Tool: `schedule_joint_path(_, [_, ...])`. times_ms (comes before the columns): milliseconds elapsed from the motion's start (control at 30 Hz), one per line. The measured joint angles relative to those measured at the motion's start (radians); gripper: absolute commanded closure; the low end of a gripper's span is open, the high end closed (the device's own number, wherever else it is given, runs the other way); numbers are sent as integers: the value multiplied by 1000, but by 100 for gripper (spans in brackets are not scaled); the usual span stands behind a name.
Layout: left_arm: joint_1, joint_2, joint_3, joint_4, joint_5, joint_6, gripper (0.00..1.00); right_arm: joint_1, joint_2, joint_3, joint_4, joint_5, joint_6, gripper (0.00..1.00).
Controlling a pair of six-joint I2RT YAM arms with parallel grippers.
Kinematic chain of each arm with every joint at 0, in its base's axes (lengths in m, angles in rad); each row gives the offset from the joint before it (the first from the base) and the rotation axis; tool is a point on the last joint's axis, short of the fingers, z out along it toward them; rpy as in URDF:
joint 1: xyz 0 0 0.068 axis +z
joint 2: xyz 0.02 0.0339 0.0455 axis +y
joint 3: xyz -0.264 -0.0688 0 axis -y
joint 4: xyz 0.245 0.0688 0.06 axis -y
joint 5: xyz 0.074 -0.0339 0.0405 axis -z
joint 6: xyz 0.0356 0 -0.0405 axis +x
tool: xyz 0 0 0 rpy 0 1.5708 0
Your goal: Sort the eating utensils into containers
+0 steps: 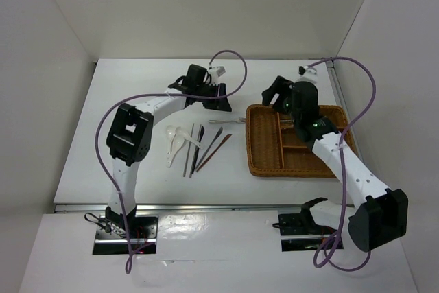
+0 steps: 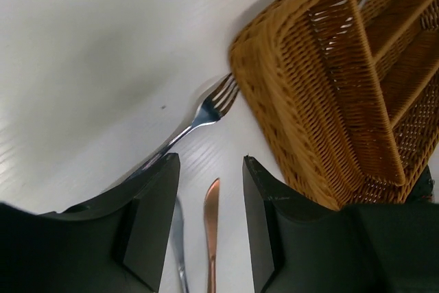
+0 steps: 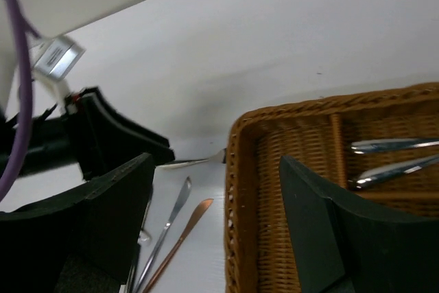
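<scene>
The brown wicker tray point(image 1: 264, 169) lies at the right. Two silver utensils point(image 3: 391, 146) lie in one of its compartments. A silver fork point(image 1: 228, 121) lies on the table just left of the tray, its tines near the tray's edge. Three white spoons point(image 1: 174, 143), dark chopsticks point(image 1: 190, 150), a silver knife point(image 1: 212, 140) and a copper-coloured knife point(image 1: 217, 150) lie further left. My left gripper point(image 1: 217, 104) is open and empty above the fork's handle point(image 2: 211, 162). My right gripper point(image 1: 274, 98) is open and empty over the tray's far left corner point(image 3: 216, 162).
White walls close the table in on three sides. Purple cables loop over both arms. The two grippers are close to each other near the tray's far left corner; the left gripper point(image 3: 103, 135) shows in the right wrist view.
</scene>
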Motion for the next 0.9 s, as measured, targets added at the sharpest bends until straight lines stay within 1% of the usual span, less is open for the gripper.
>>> schedule_joint_path(133, [-47, 11, 6, 23, -3, 6, 44, -63, -17, -4, -53, 45, 15, 18])
schedule_joint_path(233, [-89, 16, 7, 31, -19, 67, 46, -90, -29, -11, -82, 60, 22, 17])
schedule_joint_path(367, [-127, 62, 29, 34, -22, 163, 46, -102, -43, -14, -105, 68, 24, 15])
schedule_joint_path(567, [-121, 131, 72, 17, -56, 261, 44, -103, -49, -14, -127, 84, 22, 13])
schedule_joint_path(900, [-119, 160, 127, 11, -134, 317, 43, -103, -52, -14, -134, 93, 16, 12])
